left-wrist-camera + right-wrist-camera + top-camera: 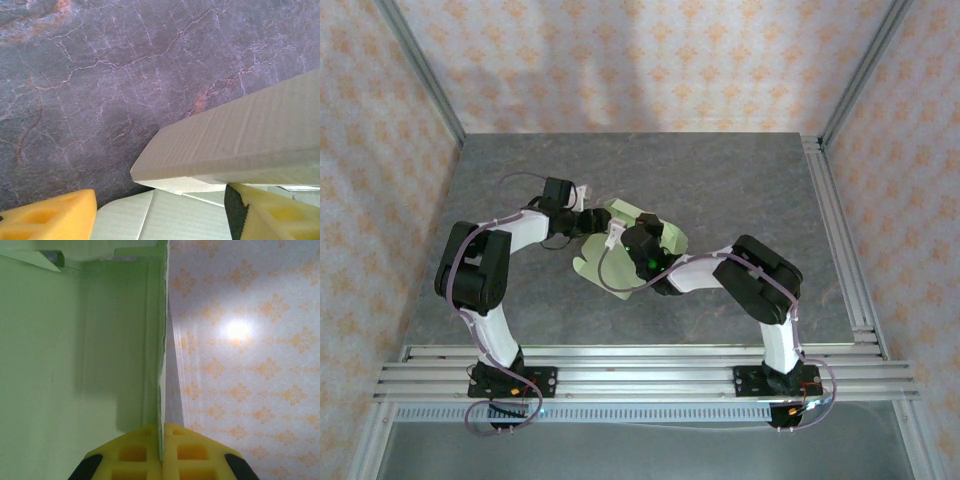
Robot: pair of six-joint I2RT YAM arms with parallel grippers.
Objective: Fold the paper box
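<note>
- Sitting near the middle of the surface, your paper box is a pale green die-cut card, partly folded, with rounded tabs spreading toward 7 o'clock and 3 o'clock in the top view.
- In the left wrist view, one panel of the paper box stands raised off the surface. It runs from the picture's middle out to 3 o'clock, and a flat part of the card lies beneath it at 6 o'clock.
- In the right wrist view, the paper box takes the 9 o'clock half. One thin panel shows edge-on, running from 12 down to 6 o'clock.
- Your right gripper has its yellow jaws clenched on that edge at 6 o'clock, with the card pinched between them. From above, the right gripper reaches onto the box from 4 o'clock.
- Your left gripper is released. Its yellow jaws sit wide apart at 7 and 5 o'clock with flat card lying between them, and the raised panel passes just above the 5 o'clock one. You cannot tell whether they touch.
- From above, the left gripper sits at the box's 10 o'clock edge.
- The surface is grey and stone-veined. Orange-patterned wallpaper lines the walls, and aluminium rails run along the 6 o'clock edge.
</note>
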